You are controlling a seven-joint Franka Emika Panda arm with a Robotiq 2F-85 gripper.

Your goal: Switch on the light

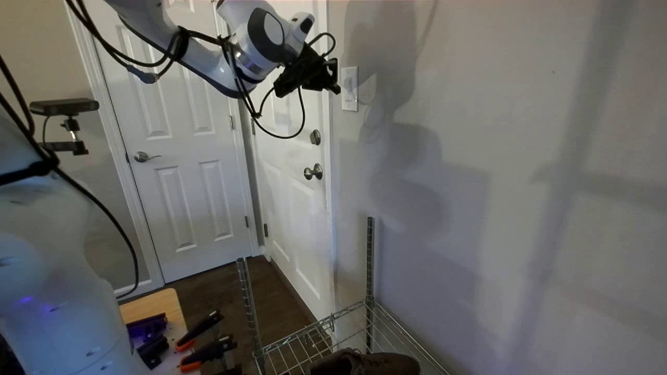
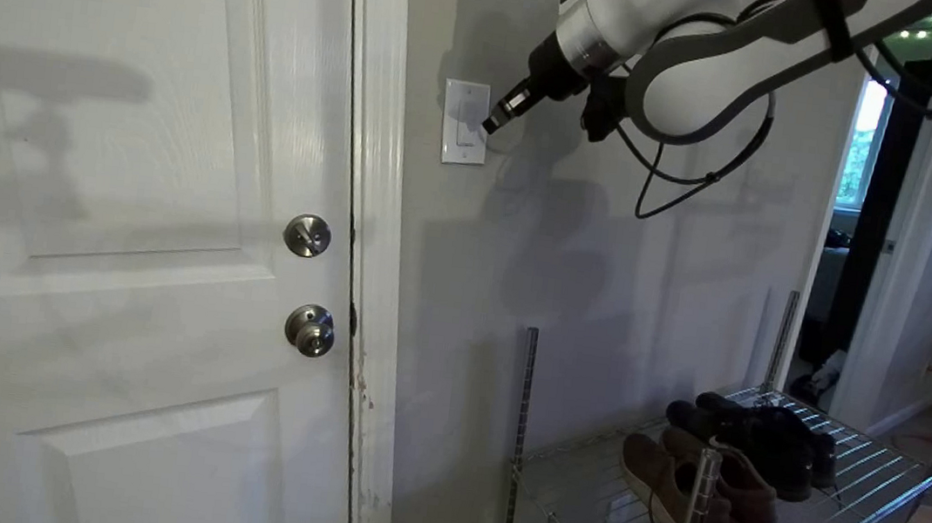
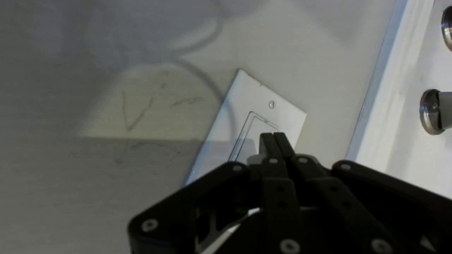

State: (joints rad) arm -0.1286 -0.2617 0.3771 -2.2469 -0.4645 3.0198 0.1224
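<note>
The light switch is a white rectangular wall plate with a flat rocker. It shows in both exterior views (image 1: 349, 94) (image 2: 452, 133), on the wall beside the door frame. It also shows tilted in the wrist view (image 3: 252, 93), partly hidden behind the fingers. My gripper (image 1: 336, 86) is black, with its fingertips pressed together and nothing between them. In an exterior view the fingertips (image 2: 492, 122) are at the right edge of the plate, pointing down at it. In the wrist view the tips (image 3: 274, 134) overlap the rocker. I cannot tell whether they touch it. No lamp is in view.
A white door (image 2: 116, 327) with a round knob (image 2: 310, 331) and a deadbolt (image 2: 307, 235) stands beside the plate. The door frame (image 2: 374, 225) lies between them. A wire shelf (image 2: 871, 483) with several shoes stands below the arm along the wall.
</note>
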